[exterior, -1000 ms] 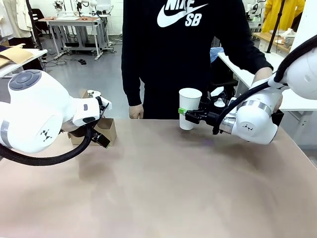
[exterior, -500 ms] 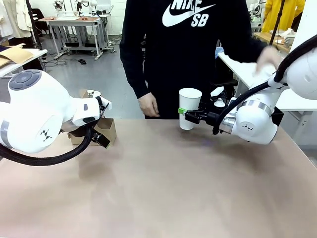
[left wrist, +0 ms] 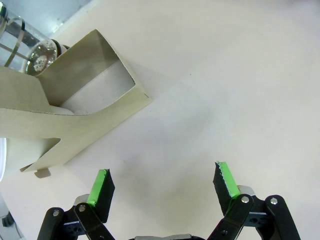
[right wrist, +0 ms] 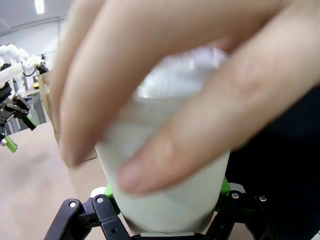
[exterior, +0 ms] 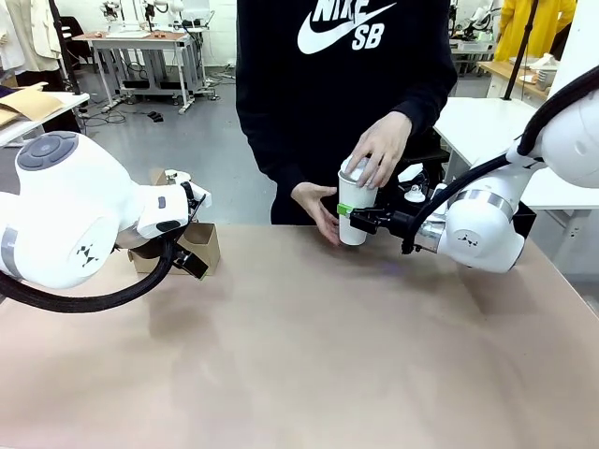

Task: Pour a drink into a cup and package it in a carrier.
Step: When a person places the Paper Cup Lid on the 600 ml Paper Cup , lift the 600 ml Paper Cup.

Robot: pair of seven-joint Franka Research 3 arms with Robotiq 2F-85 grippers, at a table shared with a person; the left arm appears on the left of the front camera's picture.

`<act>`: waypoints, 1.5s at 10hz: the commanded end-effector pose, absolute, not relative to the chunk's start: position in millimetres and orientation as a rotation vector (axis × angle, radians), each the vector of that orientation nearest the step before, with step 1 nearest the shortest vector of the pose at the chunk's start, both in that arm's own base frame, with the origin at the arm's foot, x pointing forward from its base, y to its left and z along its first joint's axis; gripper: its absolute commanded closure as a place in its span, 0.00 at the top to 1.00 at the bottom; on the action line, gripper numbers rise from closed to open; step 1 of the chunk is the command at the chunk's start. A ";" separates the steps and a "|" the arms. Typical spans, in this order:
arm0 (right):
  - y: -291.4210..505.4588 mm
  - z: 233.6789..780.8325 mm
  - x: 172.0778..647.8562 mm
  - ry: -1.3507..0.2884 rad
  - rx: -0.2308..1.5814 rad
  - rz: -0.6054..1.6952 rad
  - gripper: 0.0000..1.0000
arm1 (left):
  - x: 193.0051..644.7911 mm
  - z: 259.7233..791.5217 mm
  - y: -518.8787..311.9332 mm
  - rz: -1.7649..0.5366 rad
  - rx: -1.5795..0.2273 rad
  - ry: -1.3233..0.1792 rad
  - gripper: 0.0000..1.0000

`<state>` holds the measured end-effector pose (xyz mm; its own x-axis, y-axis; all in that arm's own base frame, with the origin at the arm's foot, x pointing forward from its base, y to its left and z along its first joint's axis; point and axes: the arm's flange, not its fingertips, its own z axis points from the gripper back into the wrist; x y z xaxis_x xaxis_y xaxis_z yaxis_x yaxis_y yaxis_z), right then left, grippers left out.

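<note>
Beige counter, workshop benches beyond. At left, the left tool (left wrist: 162, 177) hangs with jaws spread wide, holding nothing, just beside the cardboard carrier (left wrist: 75, 115). A glass jar (left wrist: 27, 47) stands at the carrier's far side, and nothing here has shifted. Right of middle, the right tool (exterior: 349, 216) stays clamped on the white cup (exterior: 354, 198) — but the person's hands, clear of it a second ago, have come in: one hand (exterior: 379, 150) over the rim, the other hand (exterior: 314, 208) at its lower side.
</note>
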<state>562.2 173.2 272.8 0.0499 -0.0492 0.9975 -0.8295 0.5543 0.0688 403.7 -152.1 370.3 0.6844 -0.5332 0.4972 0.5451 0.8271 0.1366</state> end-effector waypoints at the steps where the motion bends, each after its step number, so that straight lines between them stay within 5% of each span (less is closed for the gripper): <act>1: 174.2 278.5 560.4 -1.418 0.816 0.712 0.80 | 403.6 370.4 -151.9 -0.604 -0.025 -0.550 1.00; 15: 174.2 278.5 560.4 -1.418 0.816 0.712 0.80 | 403.6 370.4 -151.9 -0.604 -0.025 -0.550 1.00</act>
